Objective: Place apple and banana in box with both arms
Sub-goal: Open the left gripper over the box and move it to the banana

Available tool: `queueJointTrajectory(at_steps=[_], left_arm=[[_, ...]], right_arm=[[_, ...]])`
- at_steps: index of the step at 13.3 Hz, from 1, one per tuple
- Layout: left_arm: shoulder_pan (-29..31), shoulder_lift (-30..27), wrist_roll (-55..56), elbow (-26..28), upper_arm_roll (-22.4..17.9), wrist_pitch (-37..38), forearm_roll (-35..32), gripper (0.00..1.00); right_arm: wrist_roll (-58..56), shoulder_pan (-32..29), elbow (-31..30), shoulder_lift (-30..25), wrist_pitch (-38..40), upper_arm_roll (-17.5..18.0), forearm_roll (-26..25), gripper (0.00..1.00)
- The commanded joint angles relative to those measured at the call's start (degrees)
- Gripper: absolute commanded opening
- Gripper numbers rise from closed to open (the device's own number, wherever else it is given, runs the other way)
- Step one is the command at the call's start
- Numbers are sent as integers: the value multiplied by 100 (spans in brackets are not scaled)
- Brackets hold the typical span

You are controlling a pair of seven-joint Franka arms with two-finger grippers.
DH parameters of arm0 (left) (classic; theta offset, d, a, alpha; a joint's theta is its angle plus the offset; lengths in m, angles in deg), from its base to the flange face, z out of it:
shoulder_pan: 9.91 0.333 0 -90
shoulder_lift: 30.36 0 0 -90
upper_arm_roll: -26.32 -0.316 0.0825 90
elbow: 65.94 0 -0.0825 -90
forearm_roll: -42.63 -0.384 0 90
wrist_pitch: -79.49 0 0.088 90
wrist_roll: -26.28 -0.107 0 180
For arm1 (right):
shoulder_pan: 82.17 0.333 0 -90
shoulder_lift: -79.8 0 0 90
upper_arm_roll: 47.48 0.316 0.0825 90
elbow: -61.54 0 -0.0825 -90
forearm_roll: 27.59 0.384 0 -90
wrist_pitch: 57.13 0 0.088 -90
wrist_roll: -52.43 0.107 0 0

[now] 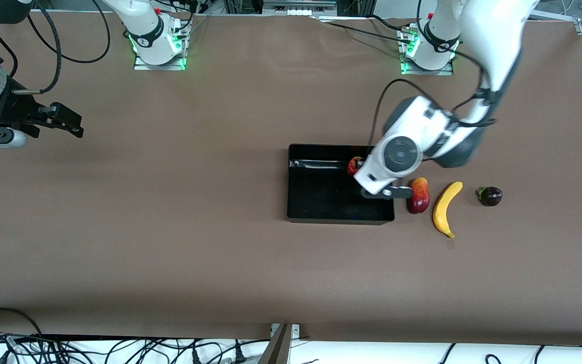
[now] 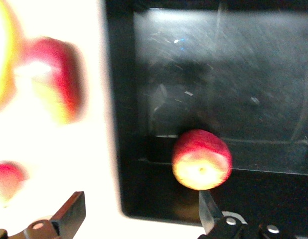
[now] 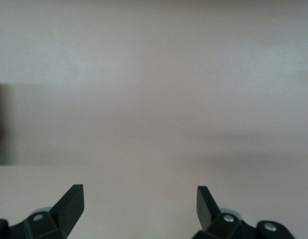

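Observation:
The apple [image 1: 354, 166] lies in the black box [image 1: 339, 218], in the corner toward the left arm's end and farther from the front camera. It also shows in the left wrist view [image 2: 201, 159], against the box's wall [image 2: 125, 149]. My left gripper [image 1: 386, 191] [image 2: 139, 214] is open and empty over that end of the box. One finger [image 2: 208, 211] is just beside the apple, the other over the table outside the box. The banana [image 1: 446, 208] lies on the table beside the box, past a mango. My right gripper [image 1: 63, 121] [image 3: 140, 206] is open and empty, waiting above bare table at the right arm's end.
A red-yellow mango [image 1: 419, 195] [image 2: 57, 79] lies between the box and the banana. A dark purple fruit [image 1: 490, 196] lies past the banana, toward the left arm's end. A blurred red fruit [image 2: 7, 179] shows at the edge of the left wrist view.

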Motion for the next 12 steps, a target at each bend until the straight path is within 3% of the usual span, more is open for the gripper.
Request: queueJointTrajectory(at_steps=[1, 6, 8, 10, 12], left_arm=[[687, 101, -1448, -303, -70, 264, -113, 100], [1664, 557, -4597, -102, -70, -622, -641, 100], [1928, 480, -5424, 458, -70, -1201, -650, 100], [2201, 313, -5586, 1249, -53, -2192, -650, 100], [2298, 295, -5577, 1603, -70, -2776, -772, 100]], right_arm=[[23, 76, 64, 3, -13, 92, -98, 100], [23, 120, 64, 3, -30, 84, -142, 100], [23, 120, 64, 3, -30, 92, -133, 100], [23, 120, 64, 3, -30, 92, -133, 100], [32, 120, 64, 3, -30, 84, -133, 100]])
